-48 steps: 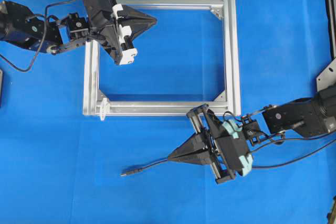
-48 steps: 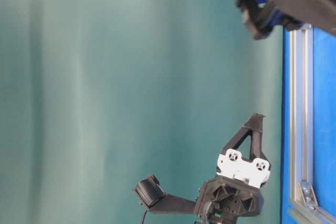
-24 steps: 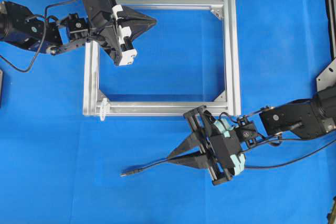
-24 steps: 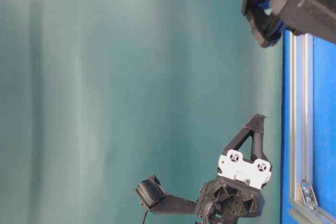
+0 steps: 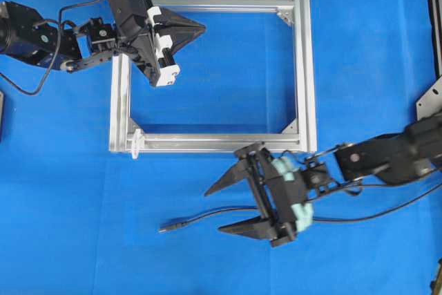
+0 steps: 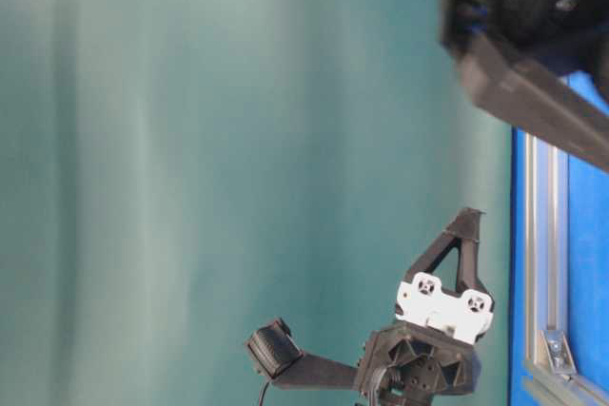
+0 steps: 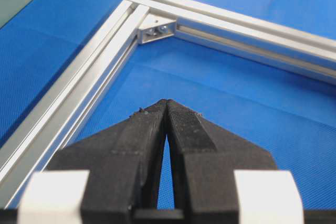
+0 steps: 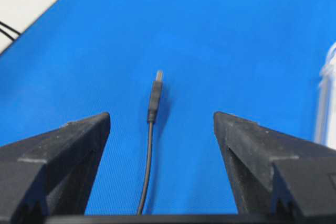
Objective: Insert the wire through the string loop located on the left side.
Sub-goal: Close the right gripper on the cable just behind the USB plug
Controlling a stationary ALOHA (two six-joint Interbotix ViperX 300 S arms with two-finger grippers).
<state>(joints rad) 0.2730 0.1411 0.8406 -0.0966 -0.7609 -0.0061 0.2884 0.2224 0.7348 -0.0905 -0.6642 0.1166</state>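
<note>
The wire (image 5: pixel 200 215) lies on the blue mat below the frame, its plug (image 5: pixel 166 227) pointing left. My right gripper (image 5: pixel 214 211) is open and straddles the wire without touching it. In the right wrist view the plug (image 8: pixel 154 98) lies ahead, between the spread fingers (image 8: pixel 79 145). The string loop (image 5: pixel 134 144) shows only as a small whitish shape at the frame's lower left corner, and as a whitish blur (image 8: pixel 326 77) at the right edge. My left gripper (image 5: pixel 202 29) is shut on nothing above the frame's upper left part, its tips (image 7: pixel 166 102) pressed together.
The square aluminium frame (image 5: pixel 304 67) lies flat on the blue mat (image 5: pixel 69 205), with a corner bracket (image 7: pixel 157 29) ahead of the left gripper. Robot cables (image 5: pixel 387 205) trail from the right arm. In the table-level view the left gripper (image 6: pixel 465 218) hovers near the frame rail (image 6: pixel 542 235).
My right gripper has opened wide and let go of the wire, which now lies between its fingers. It also shifted slightly left and down. The left arm has not moved.
</note>
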